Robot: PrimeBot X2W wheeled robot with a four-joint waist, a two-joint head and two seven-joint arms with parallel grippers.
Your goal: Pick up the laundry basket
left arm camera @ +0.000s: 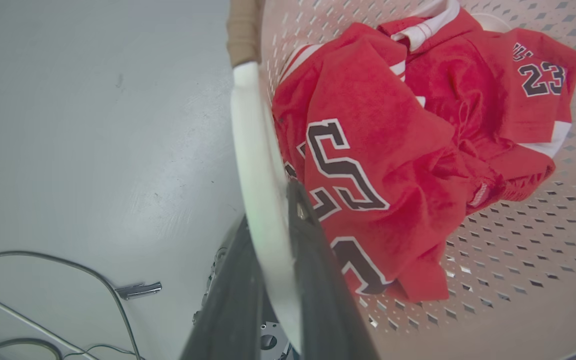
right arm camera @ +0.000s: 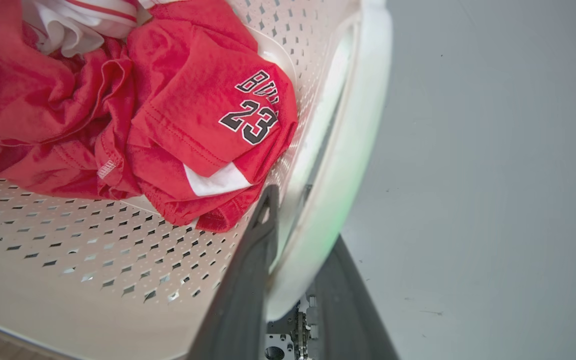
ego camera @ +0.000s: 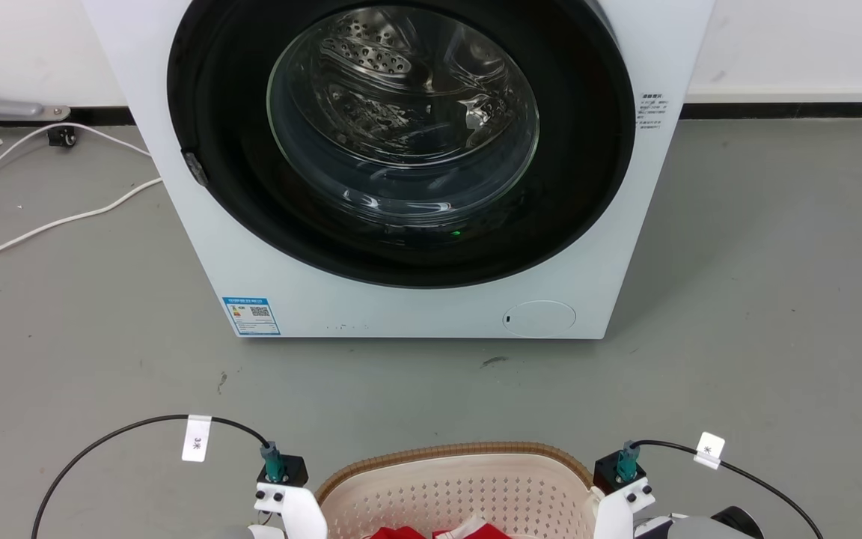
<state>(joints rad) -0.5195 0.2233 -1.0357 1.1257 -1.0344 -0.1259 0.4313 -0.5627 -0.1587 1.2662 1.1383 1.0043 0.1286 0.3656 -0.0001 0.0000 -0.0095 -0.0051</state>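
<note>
In the head view the basket (ego camera: 461,479) sits at the bottom edge between the left arm (ego camera: 285,494) and the right arm (ego camera: 622,494), each close against one side of it. The washer (ego camera: 401,299) stands well beyond on the floor (ego camera: 775,299). In the left wrist view the left claw (left arm camera: 268,210) is narrowed onto the basket's white handle (left arm camera: 250,140), one dark finger outside it and the other inside. The handle runs up from between them. The basket's perforated inside spreads to this claw's right, holding a red jersey (left arm camera: 393,150) just past the inner finger, and cables (left arm camera: 43,265) lie to its left. In the right wrist view the right claw (right arm camera: 304,215) clamps the other handle (right arm camera: 353,125), a finger on either side. The basket and jersey lie to its left, the floor to its right.
</note>
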